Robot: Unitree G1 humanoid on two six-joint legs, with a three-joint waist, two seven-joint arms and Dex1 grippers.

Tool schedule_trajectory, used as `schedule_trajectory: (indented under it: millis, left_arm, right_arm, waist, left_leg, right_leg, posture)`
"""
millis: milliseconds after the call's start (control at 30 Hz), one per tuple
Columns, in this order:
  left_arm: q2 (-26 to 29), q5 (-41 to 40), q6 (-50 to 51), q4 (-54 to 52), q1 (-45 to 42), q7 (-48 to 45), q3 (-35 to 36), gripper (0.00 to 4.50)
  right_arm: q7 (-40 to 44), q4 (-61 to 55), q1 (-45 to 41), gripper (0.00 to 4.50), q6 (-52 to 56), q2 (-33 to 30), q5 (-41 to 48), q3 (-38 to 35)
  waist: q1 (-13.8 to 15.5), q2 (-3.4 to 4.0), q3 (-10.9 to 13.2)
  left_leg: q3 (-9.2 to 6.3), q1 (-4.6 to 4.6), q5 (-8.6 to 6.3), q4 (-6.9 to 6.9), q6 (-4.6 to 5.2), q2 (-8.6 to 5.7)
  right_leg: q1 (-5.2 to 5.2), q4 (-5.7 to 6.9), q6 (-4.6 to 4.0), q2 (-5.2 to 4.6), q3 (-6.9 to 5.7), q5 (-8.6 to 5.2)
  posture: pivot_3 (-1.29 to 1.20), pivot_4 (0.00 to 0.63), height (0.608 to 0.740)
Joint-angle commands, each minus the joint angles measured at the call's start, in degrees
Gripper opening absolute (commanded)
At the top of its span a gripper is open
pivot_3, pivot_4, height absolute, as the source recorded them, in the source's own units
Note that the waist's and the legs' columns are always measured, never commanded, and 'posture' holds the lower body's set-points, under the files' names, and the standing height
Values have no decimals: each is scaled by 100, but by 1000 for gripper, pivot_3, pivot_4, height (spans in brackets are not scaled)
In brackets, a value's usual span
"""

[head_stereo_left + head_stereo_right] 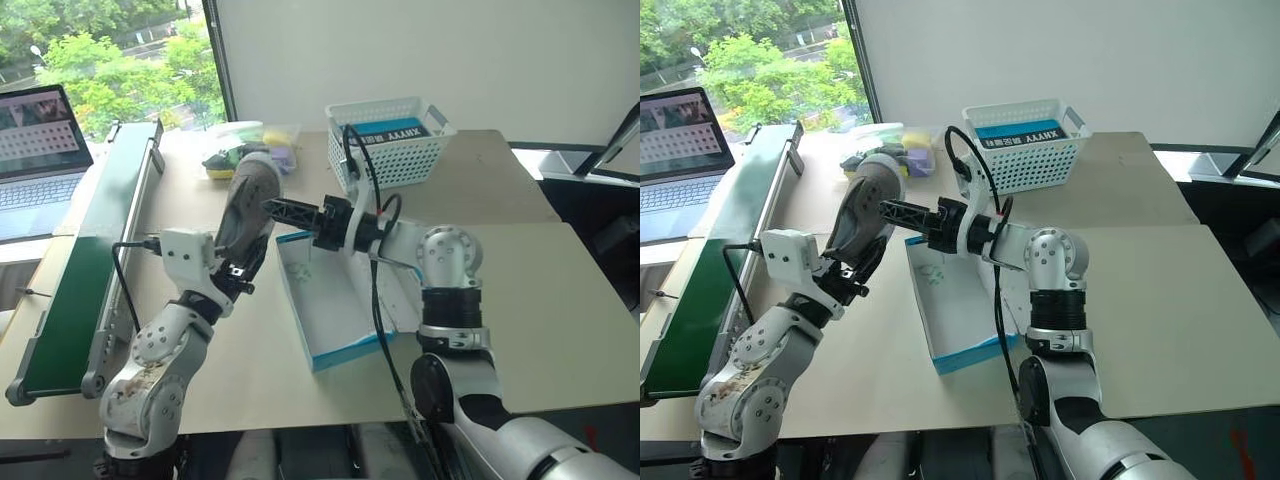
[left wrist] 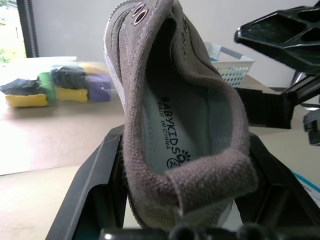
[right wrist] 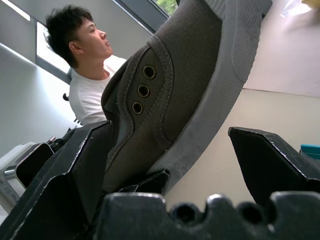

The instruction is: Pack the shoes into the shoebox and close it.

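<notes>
Left pincer (image 1: 238, 268) grips the heel end of a grey fabric sneaker with a pale off-white sole (image 1: 247, 205), fingers clamped on either side of the heel; the left wrist view looks straight into the shoe's opening. Shoe is held off the tan surface (image 1: 560, 300), long axis rising steeply from heel to toe, toe uppermost and leaning away from the robot.

Right pincer (image 1: 278, 209) reaches across level from the right, jaws wide apart and gripping nothing, fingertips just beside the shoe's mid-section; in the right wrist view the sole and eyelets sit between its two fingers.

Bright-blue cardboard shoebox with white inner faces (image 1: 345, 350) lies open on the surface just right of the shoe, below the right forearm, long axis running away from the robot. Nothing seen inside it yet.

Judgement: the left arm carries the shoe; the shoe must travel right and down, laid flat along the box's length.

Farther back stands a white plastic lattice basket (image 1: 390, 145).
</notes>
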Motion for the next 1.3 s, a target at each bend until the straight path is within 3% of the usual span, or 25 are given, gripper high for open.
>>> schedule_trajectory:
  millis: [33, 333, 433, 733, 800, 967, 1133, 1200, 1300]
  left_arm:
    - [59, -138, 124, -391, -185, 36, -49, 2389]
    - [105, -80, 158, -404, -200, 69, -162, 2389]
    - [140, -95, 151, -388, -204, 69, -114, 2382]
    - [150, -69, 141, -340, -183, 71, -138, 2382]
    - [172, -14, 162, -305, -179, 75, -189, 2382]
    - [271, 168, 135, -208, -55, 27, -371, 2382]
    - [454, 294, 97, -260, 123, -153, -584, 4341]
    - [481, 88, 59, -393, 247, -347, -554, 4468]
    - [646, 24, 11, -454, 504, -620, -503, 4468]
  right_arm:
    - [-135, 133, -177, 4500, 17, 156, 459, -372]
    - [-458, 638, -402, 4500, -27, 283, 901, -801]
    - [-519, 580, -375, 3787, -90, 300, 937, -805]
    - [-610, 240, -280, 718, 46, 400, 1082, -736]
    - [-703, 185, -280, 418, 112, 452, 1165, -791]
    - [-969, 20, -211, 355, 208, 619, 1516, -914]
    - [-1633, -13, -160, 349, -137, 754, 1801, -1177]
    - [-2048, 57, -253, 349, -608, 651, 1659, -1315]
    - [-2242, 293, -461, 349, -1031, -26, 1080, -1129]
  waist:
    - [2, 0, 0]
    - [15, 1, 0]
    - [13, 1, 1]
    - [14, 1, 1]
    - [9, 1, 1]
    - [14, 2, 1]
    - [7, 6, 4]
    - [10, 7, 4]
    - [13, 8, 5]
  left_leg:
    - [0, 1, 0, 0, 0, 0]
    - [0, 0, 0, 0, 0, -1]
    - [0, 0, 0, 0, 0, -1]
    - [0, -1, 0, 0, 0, -1]
    - [0, -1, 0, 0, 0, 0]
    - [0, -2, 0, 0, 0, -1]
    - [1, -2, 0, -1, 0, 0]
    - [0, -3, 0, -1, 1, 0]
    - [1, -4, 0, 1, 0, -1]
  right_leg:
    - [0, 0, 0, 0, 0, 0]
    - [1, -3, 0, 0, 0, 0]
    - [0, -3, 0, 0, 0, 0]
    - [1, -4, 1, 0, 0, 0]
    - [0, -3, 1, 0, 0, 0]
    - [0, -4, 1, 0, 0, 0]
    - [-1, -4, 0, 0, 0, 0]
    - [-1, -4, 1, 0, 0, -1]
    - [0, -5, 2, 0, 0, -1]
  posture:
    - [0, 150, 731]
    - [0, 150, 731]
    - [0, 150, 731]
    - [0, 150, 731]
    - [0, 150, 731]
    - [0, 150, 731]
    - [0, 150, 731]
    - [0, 150, 731]
    - [0, 150, 731]
